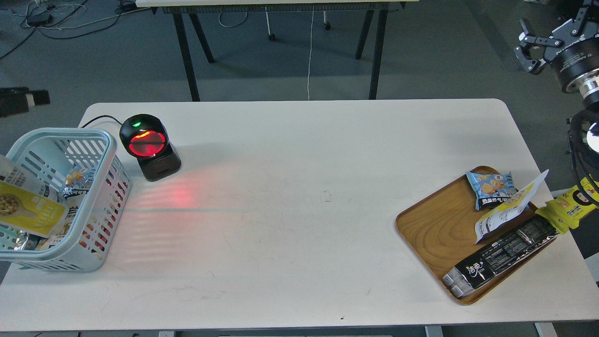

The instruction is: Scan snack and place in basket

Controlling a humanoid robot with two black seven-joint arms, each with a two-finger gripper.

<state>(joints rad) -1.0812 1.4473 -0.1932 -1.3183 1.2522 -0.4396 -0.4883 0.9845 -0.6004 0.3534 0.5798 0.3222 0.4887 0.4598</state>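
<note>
Nearest me, lower right of the frame, the tray (435, 229) carries the black bar (500, 262), a white-and-yellow pouch (505, 210) leaning on it, and a blue packet (491, 187) just behind. Another yellow packet (568, 208) hangs off the tray's right edge.

Lower left, the snack (25, 206) is already in the basket (100, 187), propped against the left side with its top sticking above the rim and the chickpea picture facing me. So that one looks done to me.

The scanner (149, 147) stands just right of the basket, glowing red across the surface (290, 187).

Farthest, upper right, my right hand (526, 44) hangs off the surface's far corner, fingers spread wide, holding nothing. My left hand is just in shot at the left edge.

If another pouch is next, the tray one is straight down-frame from my right hand, way closer to it than to anything on the left. Its long axis runs lower left to upper right, so I'd guess I need to turn the wrist across that.
</note>
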